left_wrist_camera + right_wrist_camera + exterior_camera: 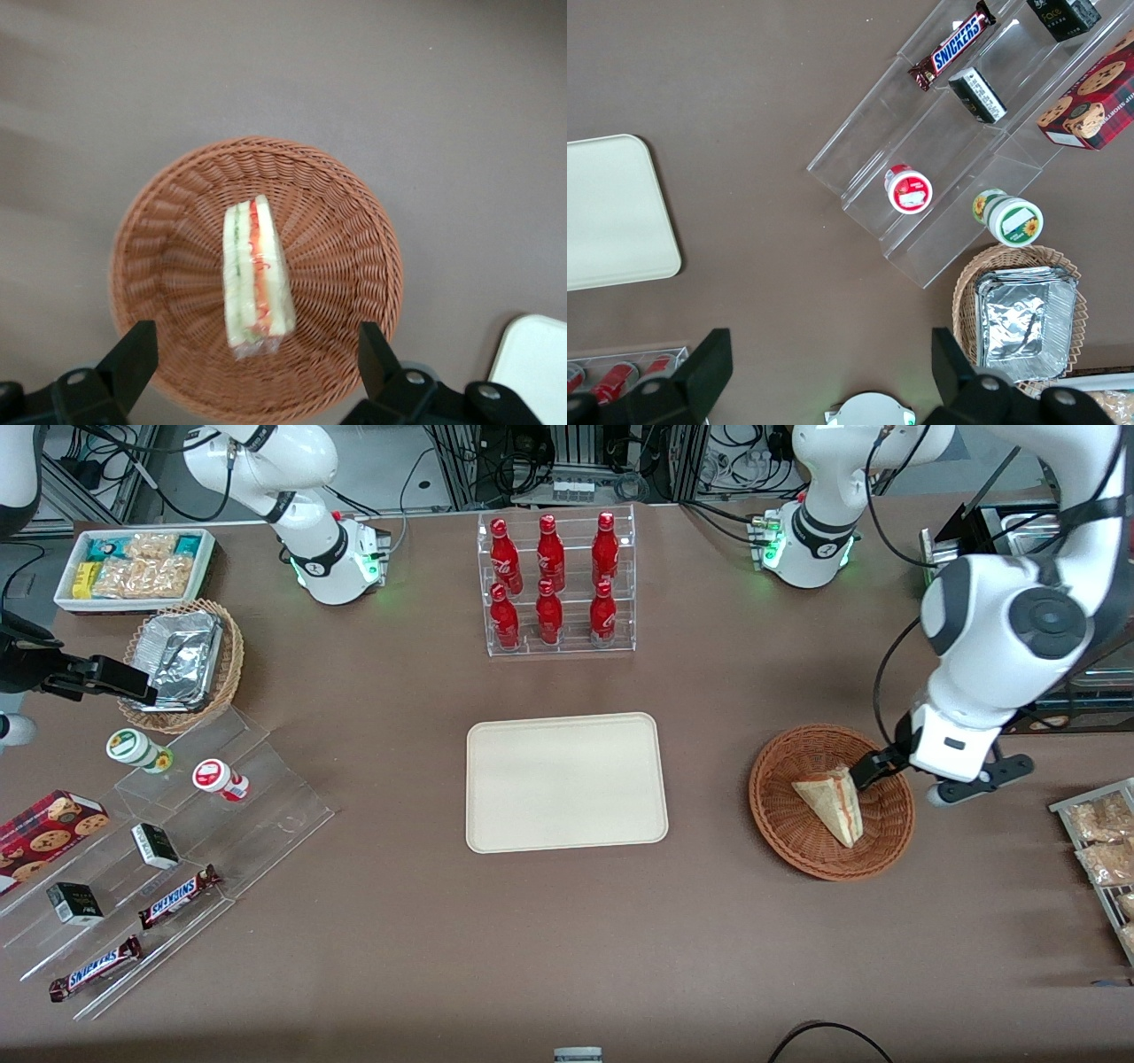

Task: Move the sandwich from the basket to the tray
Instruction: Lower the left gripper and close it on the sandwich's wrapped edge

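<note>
The sandwich (pixel 833 804) is a wrapped pale wedge lying in the reddish-brown wicker basket (pixel 771 815) toward the working arm's end of the table. In the left wrist view the sandwich (pixel 257 274) shows its red and green filling edge, resting near the middle of the basket (pixel 354 230). My gripper (pixel 886 775) hangs above the basket's rim on the working arm's side, open; the gripper (pixel 255 354) has its black fingers (pixel 133 354) spread wide, apart from the sandwich and holding nothing. The cream tray (pixel 565 781) lies bare at the table's middle; a corner of the tray (pixel 536 363) shows in the wrist view.
A clear rack of red bottles (pixel 556 584) stands farther from the front camera than the tray. A wire rack of snack packets (pixel 1103 841) sits beside the basket at the working arm's table end. Stepped acrylic shelves (pixel 177 824) with snacks lie toward the parked arm's end.
</note>
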Robot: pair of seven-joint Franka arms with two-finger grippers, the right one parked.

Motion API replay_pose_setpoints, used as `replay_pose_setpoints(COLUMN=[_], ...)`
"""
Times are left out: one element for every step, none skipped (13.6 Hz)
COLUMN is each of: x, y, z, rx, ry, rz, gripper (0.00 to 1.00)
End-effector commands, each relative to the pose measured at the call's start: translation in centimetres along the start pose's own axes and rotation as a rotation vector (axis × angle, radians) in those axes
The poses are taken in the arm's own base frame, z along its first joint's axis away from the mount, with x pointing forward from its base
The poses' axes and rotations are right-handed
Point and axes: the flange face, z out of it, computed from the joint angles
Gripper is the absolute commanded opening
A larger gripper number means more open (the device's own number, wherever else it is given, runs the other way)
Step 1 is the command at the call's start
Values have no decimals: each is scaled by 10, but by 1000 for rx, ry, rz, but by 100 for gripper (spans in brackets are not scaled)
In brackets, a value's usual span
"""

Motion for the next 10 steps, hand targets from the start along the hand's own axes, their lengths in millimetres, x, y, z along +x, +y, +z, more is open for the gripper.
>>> replay_pose_setpoints(x=[-26, -31, -34, -37, -42, -45, -49, -50, -50, -50], y=[-8, -6, -6, -6, -8, -9, -11, -11, -11, -12], z=[30, 44, 53, 64, 80, 90, 99, 106, 112, 123], rx=[-19, -13, -14, -18, -14, -19, -16, -20, -19, -18], ry=[42, 27, 24, 24, 12, 14, 8, 10, 7, 0], rz=[-76, -74, -71, -72, -71, -70, -68, -67, -67, -69], gripper=[100, 100, 100, 100, 100, 100, 100, 100, 100, 100])
